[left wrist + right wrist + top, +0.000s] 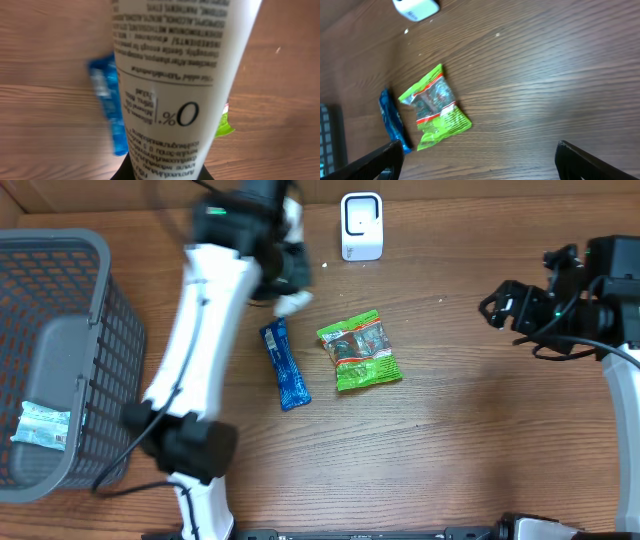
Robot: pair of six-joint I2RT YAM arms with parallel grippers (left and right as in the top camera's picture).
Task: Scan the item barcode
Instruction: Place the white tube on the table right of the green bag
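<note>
The step in hand seems to be the carrying of the item over to lay it on the table. The left gripper [287, 277] is closed narrowly on a white tube [175, 75], and it holds this tube above the table, just to the left of the white barcode scanner [361, 225] and a little in front of it. In the left wrist view the tube fills the middle of the picture. Its side with the small printed text and a large "0%" faces the camera, and I see no barcode on this side.

In my judgement the next move calls for taking the tube to the right, and for releasing it on the table. I cannot tell where the barcode is.

The left arm reaches long over the table, from the near edge toward the scanner. The right gripper [497, 306] hangs well to the right of the scanner, with its fingers wide apart and nothing between them.

A blue wrapped bar [285, 366] and a green snack packet [359, 351] lie in front of the scanner.
</note>
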